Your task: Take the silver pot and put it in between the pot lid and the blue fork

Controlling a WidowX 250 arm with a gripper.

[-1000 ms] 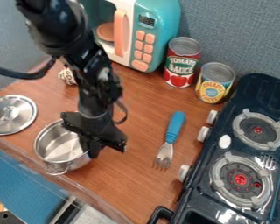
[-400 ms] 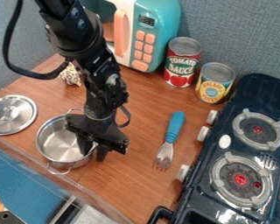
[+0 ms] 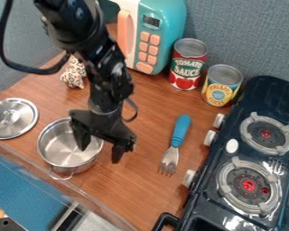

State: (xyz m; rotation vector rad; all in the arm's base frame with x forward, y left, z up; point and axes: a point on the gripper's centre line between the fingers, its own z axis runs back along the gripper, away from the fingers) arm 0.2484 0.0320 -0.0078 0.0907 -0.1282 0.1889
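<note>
Clearly, the silver pot [image 3: 63,152] is round and shiny, with its open top facing up. It sits upright on the brown wooden counter [image 3: 137,185], under the jaws and out to their left in the view. Its inside is pale silver with darker gray patches. A thin, bright rim runs around the top, and a small wire loop handle sticks out low on the near side, down and left from the jaws.

The black gripper [image 3: 99,154] has its jaws wide apart. One finger hangs over the pot's open top, and the other hangs just past its right side, so a bit of the rim lies between them in the view. They are not clamped on the pot, but whether either finger touches it, I cannot tell.

Well off to the left of the jaws lies the round silver lid [image 3: 13,118]. To the right of the jaws, apart from them, is the fork [image 3: 180,131], with a blue handle and metal prongs.
</note>
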